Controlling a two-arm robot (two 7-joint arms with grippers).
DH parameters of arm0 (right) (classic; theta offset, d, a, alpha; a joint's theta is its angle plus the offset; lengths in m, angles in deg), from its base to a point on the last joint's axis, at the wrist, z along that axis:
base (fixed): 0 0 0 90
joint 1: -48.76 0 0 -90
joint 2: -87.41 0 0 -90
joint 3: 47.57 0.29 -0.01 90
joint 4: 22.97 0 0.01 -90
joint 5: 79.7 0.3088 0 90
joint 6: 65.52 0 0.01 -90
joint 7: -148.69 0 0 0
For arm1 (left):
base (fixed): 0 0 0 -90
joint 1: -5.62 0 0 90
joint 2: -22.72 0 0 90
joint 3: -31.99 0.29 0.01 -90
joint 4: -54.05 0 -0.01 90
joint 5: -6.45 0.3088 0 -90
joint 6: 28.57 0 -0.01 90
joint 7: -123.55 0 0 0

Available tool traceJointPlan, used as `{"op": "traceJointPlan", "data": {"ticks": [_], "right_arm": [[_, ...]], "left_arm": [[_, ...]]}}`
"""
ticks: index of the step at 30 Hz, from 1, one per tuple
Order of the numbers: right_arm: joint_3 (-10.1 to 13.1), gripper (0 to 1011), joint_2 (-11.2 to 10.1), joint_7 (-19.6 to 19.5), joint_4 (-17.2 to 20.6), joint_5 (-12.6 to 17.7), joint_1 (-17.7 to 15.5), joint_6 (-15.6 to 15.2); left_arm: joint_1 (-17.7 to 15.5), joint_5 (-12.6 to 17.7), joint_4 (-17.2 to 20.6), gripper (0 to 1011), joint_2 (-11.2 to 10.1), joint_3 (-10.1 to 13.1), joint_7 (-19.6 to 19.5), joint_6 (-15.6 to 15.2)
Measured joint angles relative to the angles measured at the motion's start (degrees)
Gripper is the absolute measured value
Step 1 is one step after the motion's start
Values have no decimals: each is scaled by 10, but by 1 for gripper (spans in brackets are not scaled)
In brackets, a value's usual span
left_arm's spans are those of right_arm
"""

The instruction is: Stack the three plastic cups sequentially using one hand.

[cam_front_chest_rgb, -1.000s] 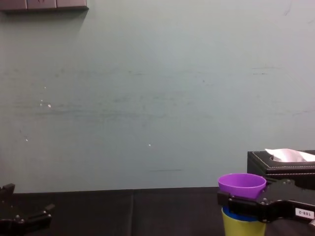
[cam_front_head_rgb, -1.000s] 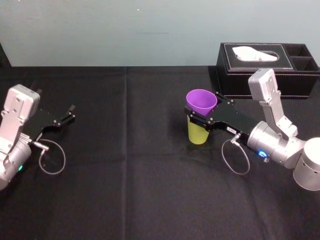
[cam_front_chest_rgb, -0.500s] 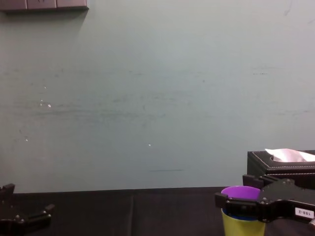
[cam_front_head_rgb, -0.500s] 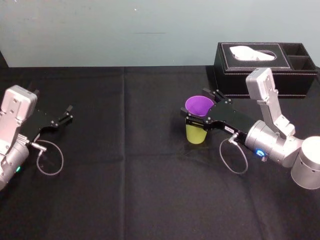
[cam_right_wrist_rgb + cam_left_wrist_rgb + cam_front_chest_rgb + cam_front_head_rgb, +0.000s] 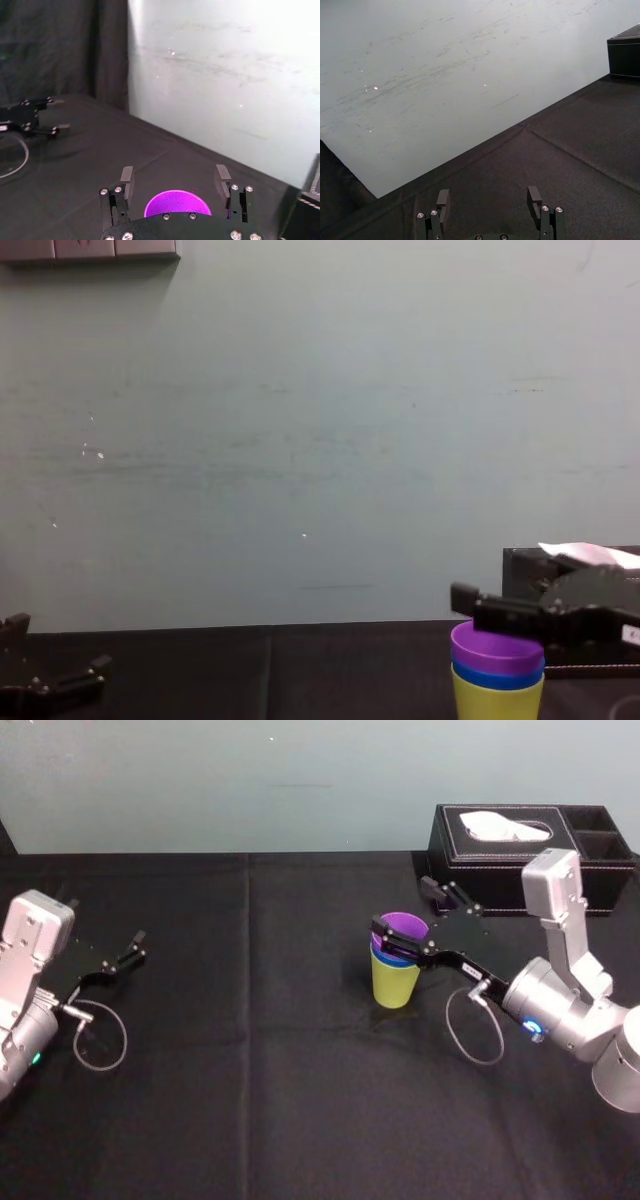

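The right gripper (image 5: 401, 904) holds its fingers apart just above the purple cup (image 5: 403, 930), nested in the blue cup (image 5: 497, 674) and yellow-green cup (image 5: 395, 985). The left gripper (image 5: 488, 191), fingers also parted, lies well away.

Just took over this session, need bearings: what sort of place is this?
Probably a lab test bench: a black-clothed table against a bare pale wall, a black tissue box, the right gripper open at the stacked cups, the left gripper parked at the table's left.
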Motion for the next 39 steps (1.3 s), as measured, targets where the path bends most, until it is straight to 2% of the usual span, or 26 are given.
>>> {"op": "traceJointPlan", "data": {"ticks": [5,6,10,16,19,25,29,31,39], "right_arm": [[24,1003,4,-63,45,-25,-37,-4],[24,1003,4,-63,45,-25,-37,-4],[49,1003,19,-127,66,-57,-68,5],[76,1003,48,-213,71,-103,-99,19],[87,1003,63,-238,61,-112,-106,17],[95,1003,79,-251,42,-121,-106,-5],[95,1003,83,-235,26,-120,-100,-25],[94,1003,84,-225,20,-118,-98,-29],[94,1003,84,-228,22,-118,-99,-28]], "left_arm": [[0,0,0,1011,0,0,0,0],[0,0,0,1011,0,0,0,0],[0,0,0,1011,0,0,0,0],[0,0,0,1011,0,0,0,0],[0,0,0,1011,0,0,0,0],[0,0,0,1011,0,0,0,0],[0,0,0,1011,0,0,0,0],[0,0,0,1011,0,0,0,0],[0,0,0,1011,0,0,0,0]]}}
